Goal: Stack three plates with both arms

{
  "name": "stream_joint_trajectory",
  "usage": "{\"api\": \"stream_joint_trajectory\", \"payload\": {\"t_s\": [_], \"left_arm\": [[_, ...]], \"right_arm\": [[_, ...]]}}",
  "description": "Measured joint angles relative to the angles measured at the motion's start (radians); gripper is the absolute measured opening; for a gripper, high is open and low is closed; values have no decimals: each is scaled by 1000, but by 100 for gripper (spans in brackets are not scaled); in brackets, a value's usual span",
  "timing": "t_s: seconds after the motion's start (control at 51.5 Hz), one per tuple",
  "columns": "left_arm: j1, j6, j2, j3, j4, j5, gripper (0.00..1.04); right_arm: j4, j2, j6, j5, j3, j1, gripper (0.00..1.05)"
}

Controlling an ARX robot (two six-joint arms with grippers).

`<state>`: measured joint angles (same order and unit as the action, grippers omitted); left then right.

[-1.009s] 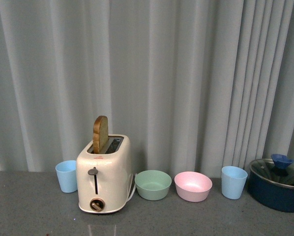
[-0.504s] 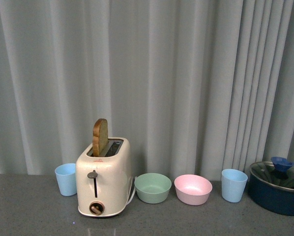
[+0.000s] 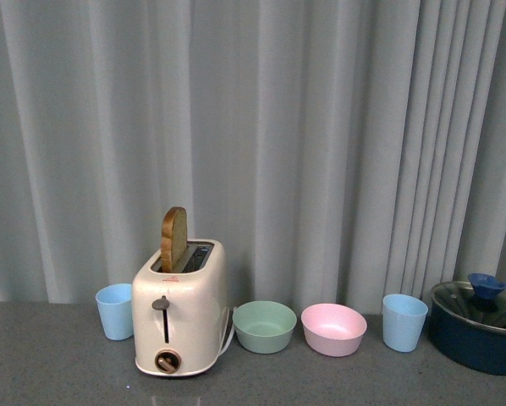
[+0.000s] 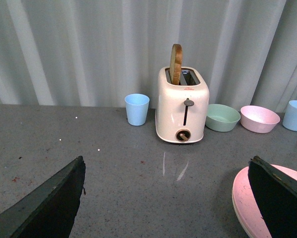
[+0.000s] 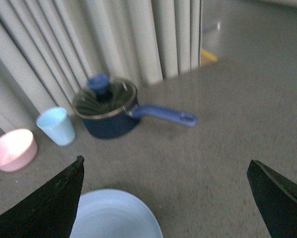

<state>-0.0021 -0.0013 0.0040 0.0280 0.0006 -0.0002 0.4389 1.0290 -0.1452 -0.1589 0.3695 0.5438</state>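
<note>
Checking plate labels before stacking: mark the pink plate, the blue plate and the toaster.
pink plate (image 4: 242, 201), left wrist view, bare part near rim
blue plate (image 5: 113, 215), right wrist view, middle of visible face
toaster (image 3: 179, 309), front view, front of body

Cream toaster (image 3: 179, 309) holding a bread slice (image 3: 173, 239) stands between a blue cup (image 3: 115, 310) and a green bowl (image 3: 264, 326) before grey curtains (image 3: 321, 144).
</note>
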Motion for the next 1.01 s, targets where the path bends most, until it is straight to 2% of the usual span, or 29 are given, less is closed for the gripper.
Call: {"api": "stream_joint_trajectory", "payload": {"t_s": [0.155,0.272,0.369,0.543,0.757,1.009], "left_arm": [[0,0,0,0,0,0,98],[0,0,0,0,0,0,98],[0,0,0,0,0,0,98],[0,0,0,0,0,0,98],[0,0,0,0,0,0,98],[0,0,0,0,0,0,98]], "right_arm": [[-86,384,5,-43,180,101,97],[-185,611,121,-119,272,144,97],[-198,681,267,-157,273,141,97],[-156,735,396,-150,273,128,97],[-106,817,456,-193,283,117,97],[-47,912,460,-219,323,92,97]]}}
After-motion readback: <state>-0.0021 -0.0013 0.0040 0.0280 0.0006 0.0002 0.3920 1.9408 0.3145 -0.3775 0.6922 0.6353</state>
